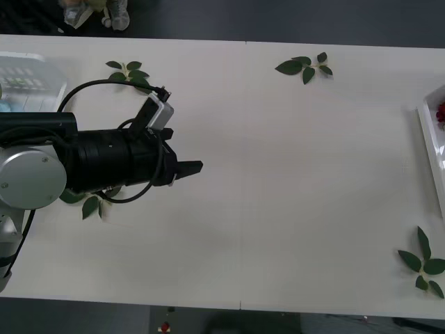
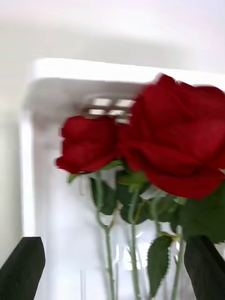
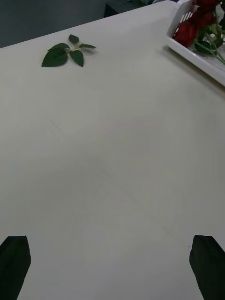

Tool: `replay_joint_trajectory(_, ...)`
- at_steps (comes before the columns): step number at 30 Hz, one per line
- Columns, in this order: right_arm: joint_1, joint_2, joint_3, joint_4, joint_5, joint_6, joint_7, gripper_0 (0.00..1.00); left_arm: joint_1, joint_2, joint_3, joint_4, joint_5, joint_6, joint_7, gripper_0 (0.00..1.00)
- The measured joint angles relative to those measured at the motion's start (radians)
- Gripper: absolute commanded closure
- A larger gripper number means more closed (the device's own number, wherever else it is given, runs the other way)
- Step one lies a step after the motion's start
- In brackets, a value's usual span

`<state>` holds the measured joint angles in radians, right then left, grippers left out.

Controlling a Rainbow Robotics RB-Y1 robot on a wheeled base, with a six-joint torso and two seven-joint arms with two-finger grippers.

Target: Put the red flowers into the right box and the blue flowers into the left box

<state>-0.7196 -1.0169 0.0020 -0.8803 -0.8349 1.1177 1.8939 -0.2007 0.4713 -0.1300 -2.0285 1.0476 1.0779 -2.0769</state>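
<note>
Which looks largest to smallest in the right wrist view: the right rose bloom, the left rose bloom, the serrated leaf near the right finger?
1. Right rose bloom, though it seems nearer the camera, so true size is unsure.
2. Left rose bloom.
3. Serrated leaf, narrower than either bloom.

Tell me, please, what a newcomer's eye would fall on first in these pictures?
The red flowers come first: deep-red blooms close before the open right pincer, lying in the right box. Next comes the bulky black left arm, its open left pincer hovering over the white table, with green leaf sprigs scattered around.
</note>
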Motion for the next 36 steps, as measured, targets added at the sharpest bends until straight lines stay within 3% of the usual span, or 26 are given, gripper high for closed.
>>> replay_joint_trajectory(5, 0.1, 0.0, -0.019, -0.239, -0.061, 0.067, 0.004, 0.12, 0.0, 0.0, 0.0, 0.0, 0.0, 0.0, 0.0, 0.0)
replay_joint_trajectory(11, 0.295, 0.036, -0.099, -0.559, -0.084, 0.096, 0.004, 0.13, 0.0, 0.0, 0.0, 0.0, 0.0, 0.0, 0.0, 0.0)
replay_joint_trajectory(17, 0.414, 0.074, -0.108, -0.727, -0.16, 0.095, -0.003, 0.12, 0.0, 0.0, 0.0, 0.0, 0.0, 0.0, 0.0, 0.0)
replay_joint_trajectory(28, 0.462, 0.163, -0.074, -0.925, -0.162, 0.094, -0.026, 0.13, 0.0, 0.0, 0.0, 0.0, 0.0, 0.0, 0.0, 0.0)
replay_joint_trajectory(36, 0.454, 0.217, 0.052, -0.98, -0.147, 0.057, -0.075, 0.12, 0.0, 0.0, 0.0, 0.0, 0.0, 0.0, 0.0, 0.0)
